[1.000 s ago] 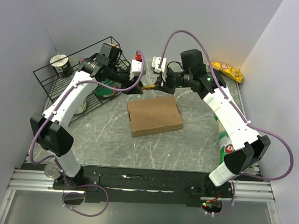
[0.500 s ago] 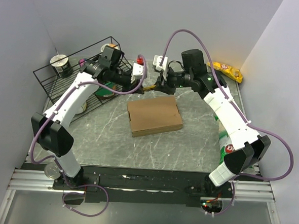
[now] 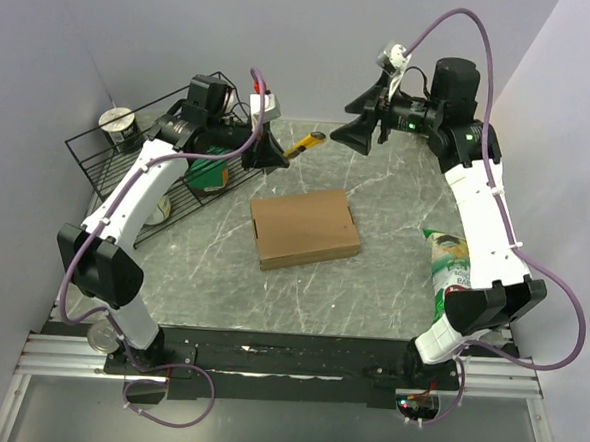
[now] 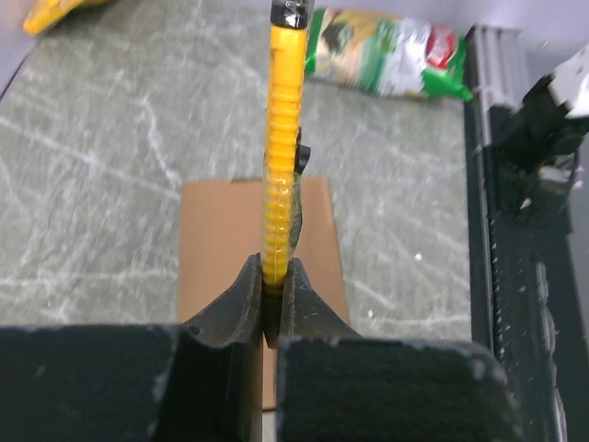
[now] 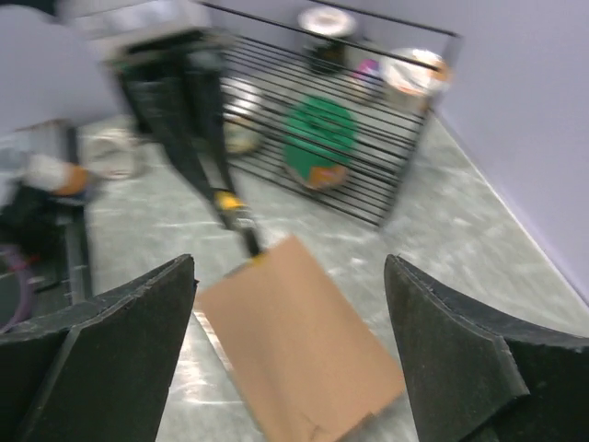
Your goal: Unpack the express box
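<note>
The express box [image 3: 305,228] is a flat brown carton lying closed at the middle of the table. Behind it, my left gripper [image 3: 274,160] is shut on the front end of a yellow utility knife [image 3: 305,145]. The knife reaches out over the table past the box's far edge. In the left wrist view the knife [image 4: 283,138] sticks straight out from between the jaws [image 4: 273,276], with the box [image 4: 221,239] below. My right gripper [image 3: 356,127] hangs open and empty, raised above the far side. Its wrist view looks down on the box [image 5: 304,341] between its wide fingers [image 5: 110,341].
A black wire basket [image 3: 138,161] stands at the far left with a green can [image 3: 208,176] and other tins inside. A green snack bag [image 3: 451,266] lies by the right arm. A yellow packet [image 4: 55,11] lies at the table's far corner.
The two grippers met at the knife behind the box. The left one shut on it, the right one opened, let go and swung up and back to the right.
</note>
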Tool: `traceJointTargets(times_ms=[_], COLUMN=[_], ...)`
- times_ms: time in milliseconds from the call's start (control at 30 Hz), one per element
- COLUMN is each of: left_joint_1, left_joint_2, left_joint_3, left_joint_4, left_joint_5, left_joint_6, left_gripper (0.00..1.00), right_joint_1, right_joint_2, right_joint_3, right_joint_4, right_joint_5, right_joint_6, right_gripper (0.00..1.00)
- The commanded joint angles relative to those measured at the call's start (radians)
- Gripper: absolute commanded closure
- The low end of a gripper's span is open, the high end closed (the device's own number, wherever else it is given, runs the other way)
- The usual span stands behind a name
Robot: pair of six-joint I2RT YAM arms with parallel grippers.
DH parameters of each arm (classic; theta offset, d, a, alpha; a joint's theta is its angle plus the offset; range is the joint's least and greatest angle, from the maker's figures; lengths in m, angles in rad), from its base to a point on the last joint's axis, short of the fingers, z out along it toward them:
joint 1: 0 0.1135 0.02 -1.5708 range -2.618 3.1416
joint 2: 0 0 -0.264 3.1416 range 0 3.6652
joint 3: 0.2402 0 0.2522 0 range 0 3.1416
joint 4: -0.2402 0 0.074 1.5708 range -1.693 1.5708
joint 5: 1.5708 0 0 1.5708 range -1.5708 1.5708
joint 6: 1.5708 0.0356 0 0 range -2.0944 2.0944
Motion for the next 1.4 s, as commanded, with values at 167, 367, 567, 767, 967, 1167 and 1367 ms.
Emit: traceJointTargets(times_ms=[167,367,567,767,967,1167,1367], left_joint_1=[0.001,0.002,-0.004,-0.017,-0.024,-0.024,-0.024], left_joint_2=[-0.005,0.009,0.09,0.095,0.104,0.101,0.095], left_joint_3=[0.055,0.084,0.187,0.186,0.193,0.193,0.19], left_joint_4=[0.065,0.083,-0.007,-0.013,-0.032,-0.033,-0.032], left_joint_5=[0.134,0.142,0.159,0.145,0.145,0.14,0.137], left_joint_6=[-0.114,-0.124,-0.098,-0.086,-0.084,-0.078,-0.071], left_gripper=[0.99,0.99,0.99,0.99,0.99,0.99,0.99], right_joint_1=[0.037,0.054,0.08,0.11,0.134,0.159,0.162], right_joint_2=[0.027,0.05,0.092,0.105,0.128,0.138,0.136], right_joint_3=[-0.056,-0.056,-0.019,-0.012,0.018,0.021,0.01], right_joint_4=[0.124,0.15,0.104,0.111,0.098,0.039,0.027], right_joint_5=[-0.335,-0.267,-0.279,-0.25,-0.235,-0.224,-0.206], right_joint_6=[0.13,0.121,0.082,0.079,0.06,-0.011,-0.02], right_gripper=[0.23,0.29,0.39,0.41,0.45,0.51,0.53])
